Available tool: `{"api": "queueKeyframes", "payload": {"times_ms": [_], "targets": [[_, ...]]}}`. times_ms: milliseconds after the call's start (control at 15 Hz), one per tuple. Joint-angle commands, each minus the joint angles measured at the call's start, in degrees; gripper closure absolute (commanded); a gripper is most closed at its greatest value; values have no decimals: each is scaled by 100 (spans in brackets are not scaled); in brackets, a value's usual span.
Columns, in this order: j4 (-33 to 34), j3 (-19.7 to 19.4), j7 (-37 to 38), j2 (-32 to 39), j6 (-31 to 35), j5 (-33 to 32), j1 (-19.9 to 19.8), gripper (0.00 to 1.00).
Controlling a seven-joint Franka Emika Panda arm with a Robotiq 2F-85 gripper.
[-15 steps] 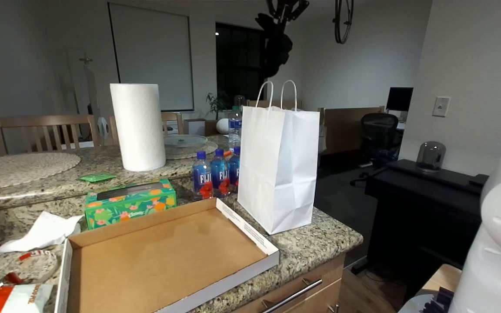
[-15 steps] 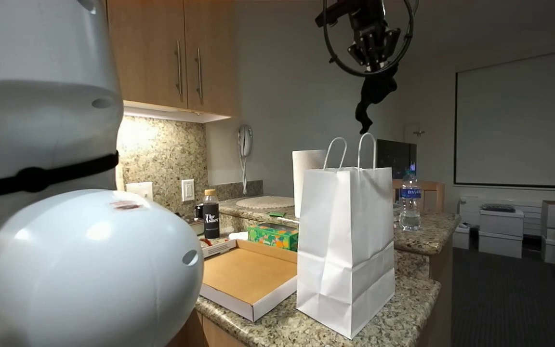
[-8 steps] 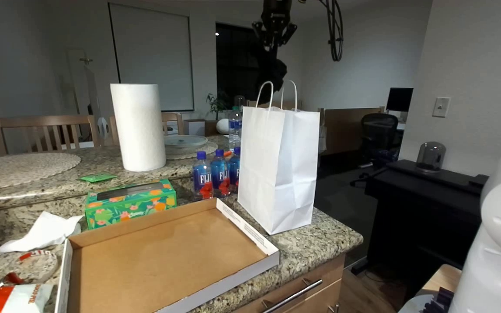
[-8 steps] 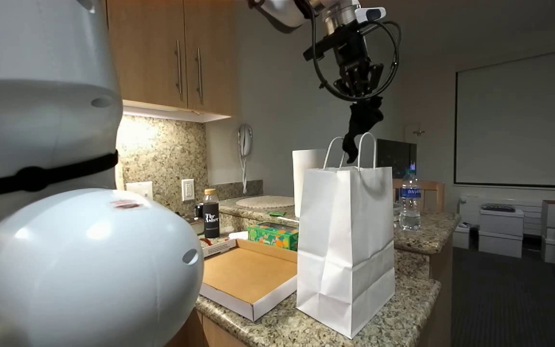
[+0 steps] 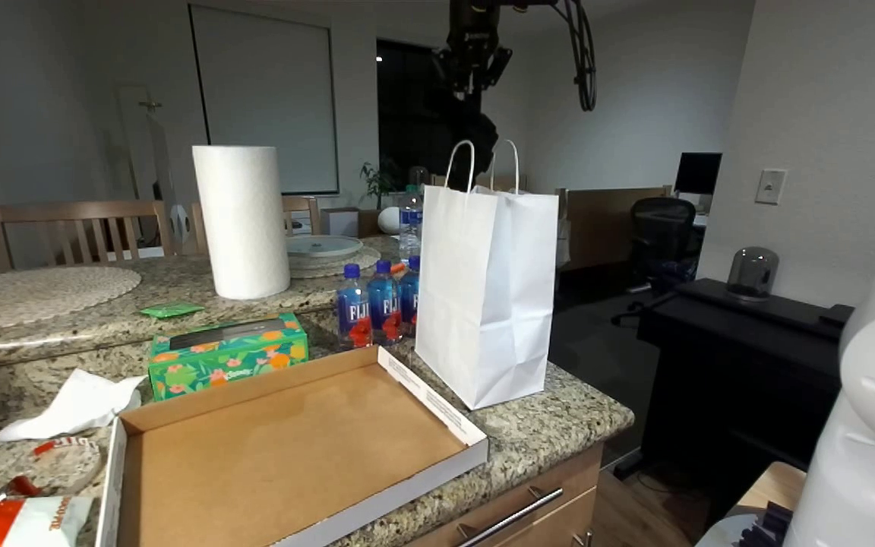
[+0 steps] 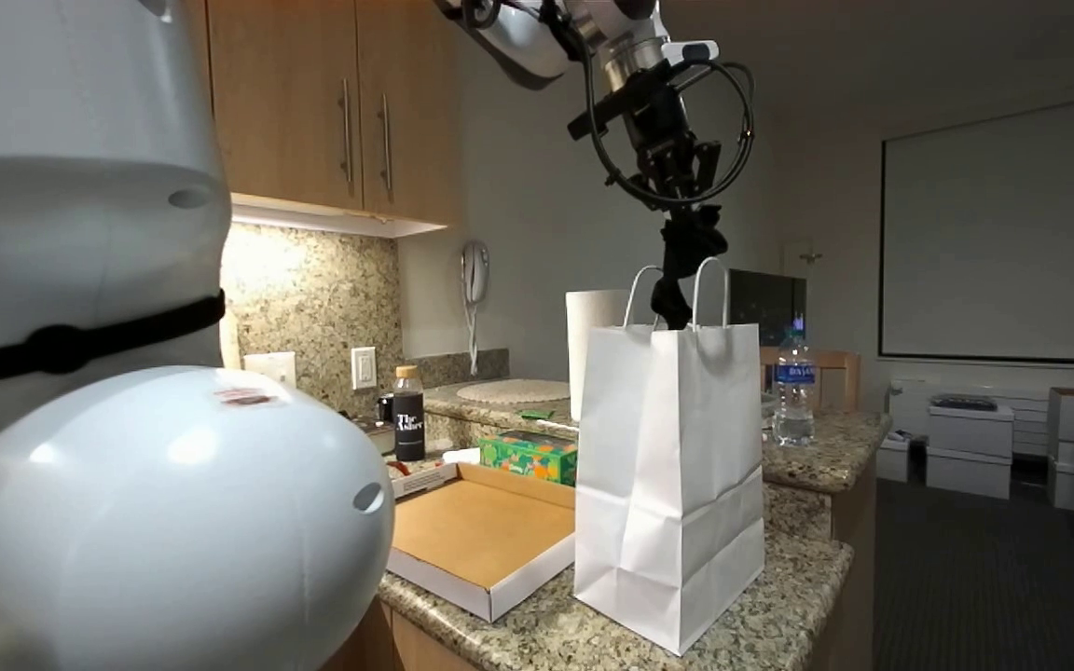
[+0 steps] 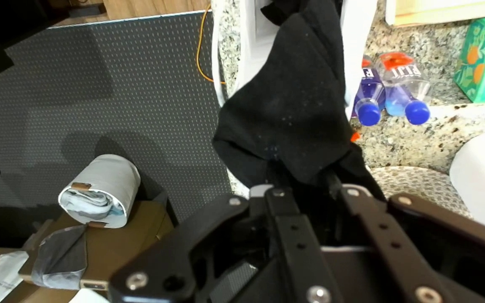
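Granite kitchen counter (image 5: 578, 410) corner: black cloth (image 7: 289, 97) dangles right over the white paper bag (image 5: 483, 304)

So you're up above that corner, gripper (image 7: 307, 191) pointing down, and the fingers (image 7: 294, 229) are clenched: you have the black cloth pinched between them, its folds drooping loosely below the tips. Watch the lower end! In an exterior view it hangs between the bag's two looped handles (image 6: 725, 294), its tip down about level with the rim; whether any of it dips inside, you can't tell from here. Look through the wrist view and the cloth hides a good part of the bag's mouth.

Below your gripper the bag stands upright, handles raised. Just beside it lies the shallow cardboard box (image 5: 293, 448), open side up, and close by you've got Fiji bottles (image 5: 386, 308), blue caps on, with a flowered tissue box (image 5: 232, 357) past them. Up on the raised ledge (image 5: 175, 277) a paper towel roll (image 5: 244, 220) stands on end, round woven placemats (image 5: 35, 296) lying flat to either side, and in an exterior view there's a Dasani bottle (image 6: 794, 396) on that ledge too.
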Motion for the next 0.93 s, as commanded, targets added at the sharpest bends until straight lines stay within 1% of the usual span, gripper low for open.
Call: {"api": "queueKeyframes", "payload": {"times_ms": [0, 67, 200, 467, 600, 733, 867], "targets": [[-198, 46, -32, -315, -10, -104, -61, 49], [-168, 50, -32, -333, -24, -84, -60, 42], [-138, 62, -19, -374, -27, -79, -62, 30], [-104, 87, 20, -423, 21, -41, -60, 4], [-121, 96, 27, -465, 57, -28, -60, 0], [-127, 112, 38, -474, 94, -40, -60, 0], [-46, 98, -65, -403, 69, 125, -27, 0]]}}
